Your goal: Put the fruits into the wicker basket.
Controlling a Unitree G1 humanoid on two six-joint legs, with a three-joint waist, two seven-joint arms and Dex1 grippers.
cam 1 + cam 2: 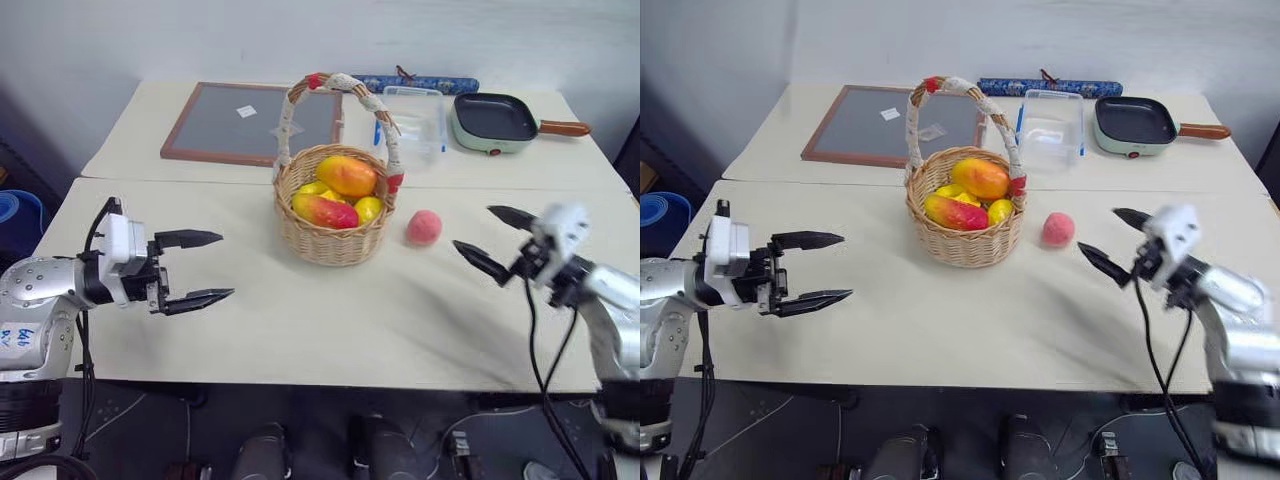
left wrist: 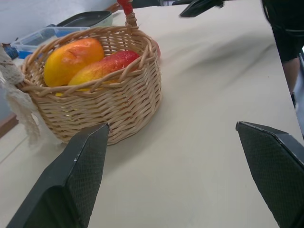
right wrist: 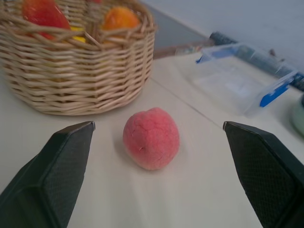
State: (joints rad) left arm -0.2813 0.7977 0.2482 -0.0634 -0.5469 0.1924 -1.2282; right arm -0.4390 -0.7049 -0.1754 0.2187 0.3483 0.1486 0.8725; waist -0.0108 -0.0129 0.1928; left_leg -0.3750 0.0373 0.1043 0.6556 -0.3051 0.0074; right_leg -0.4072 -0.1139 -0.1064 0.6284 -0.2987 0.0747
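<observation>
The wicker basket (image 1: 333, 222) stands mid-table with its cloth-wrapped handle arching over it. Inside lie several fruits: an orange-yellow mango (image 1: 347, 175), a red-yellow mango (image 1: 325, 210) and smaller yellow ones. A pink peach (image 1: 424, 227) sits on the table just right of the basket. My right gripper (image 1: 492, 240) is open, to the right of the peach and pointing at it; the peach (image 3: 151, 137) lies ahead between the fingers, apart from them. My left gripper (image 1: 198, 268) is open and empty, well left of the basket (image 2: 95, 90).
Behind the basket lie a framed dark board (image 1: 252, 120), a clear plastic box (image 1: 412, 120), a green pan with a brown handle (image 1: 497, 122) and a patterned roll (image 1: 415, 84). A seam (image 1: 200, 180) runs between the two tables.
</observation>
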